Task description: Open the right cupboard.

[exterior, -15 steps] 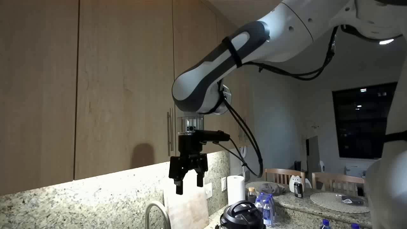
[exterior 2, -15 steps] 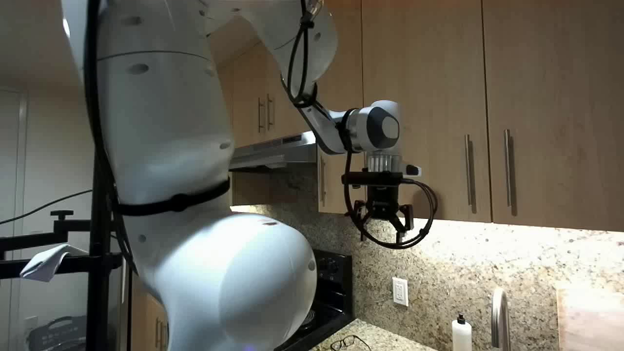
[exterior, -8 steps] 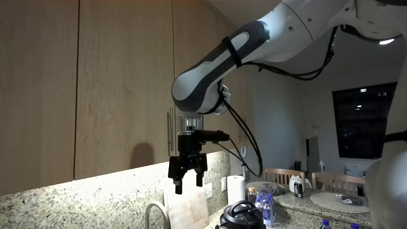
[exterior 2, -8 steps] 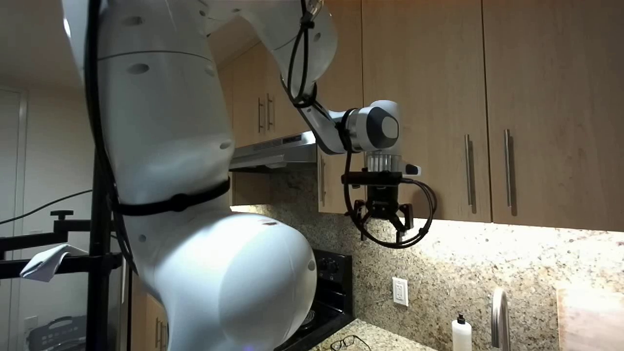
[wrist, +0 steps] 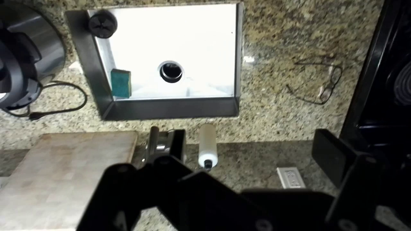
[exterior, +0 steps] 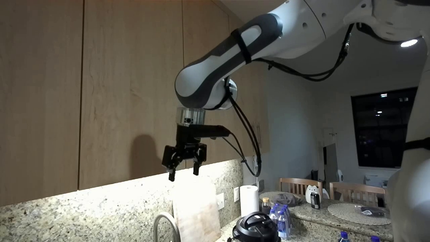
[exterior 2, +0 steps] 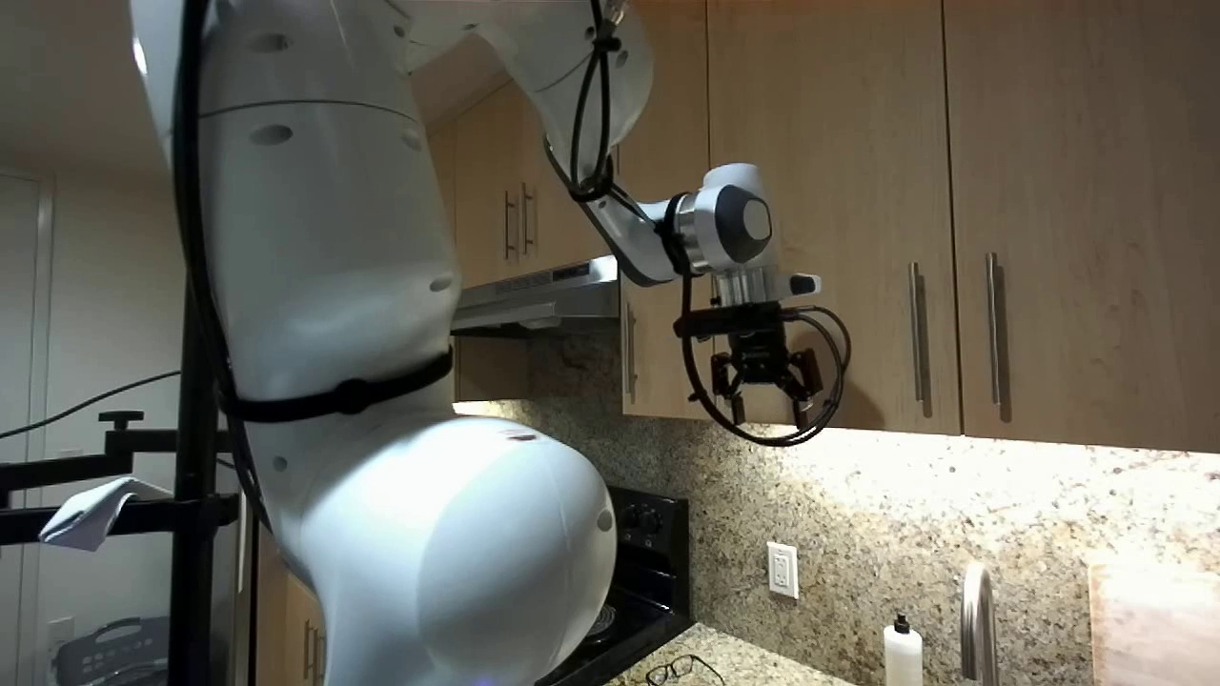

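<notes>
The right cupboard (exterior 2: 660,367) seems to be the wide light-wood wall door at the far right in an exterior view. It is shut, with a slim vertical metal handle (exterior 2: 629,353) near its left edge; the arm covers part of the door. Its inside is hidden. My gripper (exterior 2: 769,412) is open and empty in front of the neighbouring door, to the left of the right cupboard. It points down, slightly tilted, near the cupboards' lower edge, and also shows in an exterior view (exterior: 183,173). In the wrist view the fingers (wrist: 252,144) are wide apart.
Wide cupboard doors (exterior 2: 829,143) stand close behind the gripper. The range hood (exterior 2: 534,300) juts out at left. Below are the sink (wrist: 171,109), faucet (exterior 2: 974,619), soap bottle (exterior 2: 903,657), cutting board (exterior: 198,215) and a black-lidded pot (exterior: 256,228).
My gripper has risen in the last half second, shifted left in an exterior view, and tilted slightly. It stays open. The cupboard doors have not moved.
</notes>
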Controlling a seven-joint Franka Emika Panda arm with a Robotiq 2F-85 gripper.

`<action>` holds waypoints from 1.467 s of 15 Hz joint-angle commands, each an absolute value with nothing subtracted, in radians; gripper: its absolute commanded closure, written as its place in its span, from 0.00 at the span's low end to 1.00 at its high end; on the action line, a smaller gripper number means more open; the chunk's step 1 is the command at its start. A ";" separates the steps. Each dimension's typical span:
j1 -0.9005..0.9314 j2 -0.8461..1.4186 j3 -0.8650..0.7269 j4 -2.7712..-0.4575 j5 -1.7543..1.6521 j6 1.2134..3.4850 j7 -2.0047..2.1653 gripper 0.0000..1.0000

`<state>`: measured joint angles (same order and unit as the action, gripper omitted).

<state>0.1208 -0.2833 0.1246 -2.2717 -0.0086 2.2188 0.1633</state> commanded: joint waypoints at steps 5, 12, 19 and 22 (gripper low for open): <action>-0.020 -0.297 0.173 -2.182 -0.309 2.335 0.485 0.00; -0.153 -0.334 0.195 -2.156 -0.621 2.312 0.821 0.00; -0.121 -0.317 0.152 -2.148 -0.656 2.302 0.845 0.00; -0.121 -0.317 0.152 -2.148 -0.655 2.302 0.845 0.00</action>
<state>-0.1373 -0.3180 0.1657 -2.1507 -0.6512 2.3061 0.8439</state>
